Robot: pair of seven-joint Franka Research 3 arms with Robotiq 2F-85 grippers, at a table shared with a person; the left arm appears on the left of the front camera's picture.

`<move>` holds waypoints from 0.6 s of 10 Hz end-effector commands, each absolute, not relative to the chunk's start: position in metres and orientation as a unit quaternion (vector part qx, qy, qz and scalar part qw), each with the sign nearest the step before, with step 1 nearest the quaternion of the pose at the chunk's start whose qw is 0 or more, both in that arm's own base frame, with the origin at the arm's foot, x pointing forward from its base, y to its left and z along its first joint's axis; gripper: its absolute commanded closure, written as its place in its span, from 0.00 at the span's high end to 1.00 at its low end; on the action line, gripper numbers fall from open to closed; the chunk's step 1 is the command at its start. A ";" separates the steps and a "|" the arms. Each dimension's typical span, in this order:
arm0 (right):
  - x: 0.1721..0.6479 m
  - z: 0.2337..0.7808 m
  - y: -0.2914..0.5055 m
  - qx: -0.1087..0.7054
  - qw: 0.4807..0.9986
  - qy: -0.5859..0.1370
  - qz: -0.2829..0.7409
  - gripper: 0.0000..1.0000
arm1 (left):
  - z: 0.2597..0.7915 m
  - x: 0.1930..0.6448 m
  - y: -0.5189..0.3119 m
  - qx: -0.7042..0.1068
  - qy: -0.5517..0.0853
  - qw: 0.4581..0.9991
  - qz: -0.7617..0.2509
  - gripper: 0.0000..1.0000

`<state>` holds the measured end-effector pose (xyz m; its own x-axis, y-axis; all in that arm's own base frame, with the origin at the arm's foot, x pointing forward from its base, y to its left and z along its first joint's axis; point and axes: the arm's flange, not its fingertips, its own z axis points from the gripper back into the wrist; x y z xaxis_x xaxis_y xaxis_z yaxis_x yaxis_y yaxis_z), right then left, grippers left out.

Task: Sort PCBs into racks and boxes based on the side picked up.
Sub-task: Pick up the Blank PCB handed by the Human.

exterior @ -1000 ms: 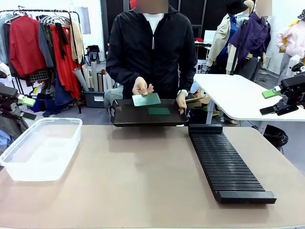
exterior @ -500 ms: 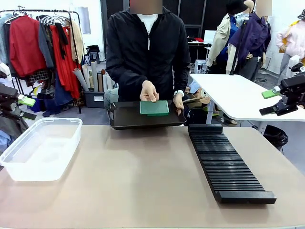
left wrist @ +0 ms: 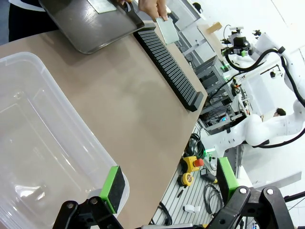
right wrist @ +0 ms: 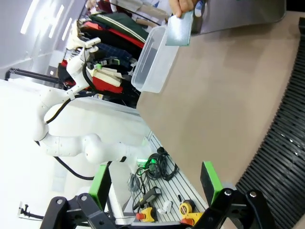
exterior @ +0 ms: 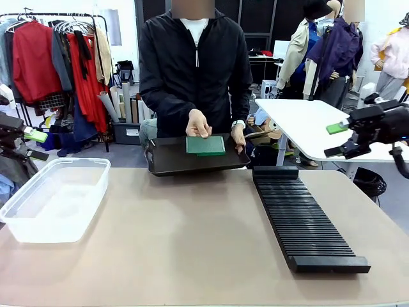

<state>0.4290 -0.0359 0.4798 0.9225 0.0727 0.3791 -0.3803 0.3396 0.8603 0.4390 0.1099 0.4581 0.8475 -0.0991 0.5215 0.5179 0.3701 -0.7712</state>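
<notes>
Two grippers are wide open and empty: left gripper (exterior: 36,145) beside the box (exterior: 64,161), right gripper (exterior: 337,140) up past the rack (exterior: 300,217). A hand (exterior: 198,121) holds a PCB (exterior: 208,146) over the tray (exterior: 192,161).

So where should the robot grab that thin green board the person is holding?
Probably the free right-hand edge of the thin green circuit board, away from the person's hand at its far left corner. It lies nearly flat over the dark tray, so come in sideways, one finger above, one below.
</notes>
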 end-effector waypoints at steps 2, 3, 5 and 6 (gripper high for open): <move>0.469 0.469 -0.010 0.567 0.801 -0.135 0.133 1.00 | 0.460 0.438 0.110 -0.531 -0.196 0.803 -0.188 1.00; 0.480 0.463 -0.001 0.567 0.804 -0.130 0.124 1.00 | 0.460 0.438 0.110 -0.531 -0.196 0.803 -0.188 1.00; 0.498 0.451 0.012 0.579 0.797 -0.120 0.122 1.00 | 0.460 0.438 0.110 -0.531 -0.196 0.803 -0.188 1.00; 0.506 0.446 0.019 0.589 0.791 -0.117 0.116 1.00 | 0.460 0.438 0.110 -0.531 -0.196 0.803 -0.188 1.00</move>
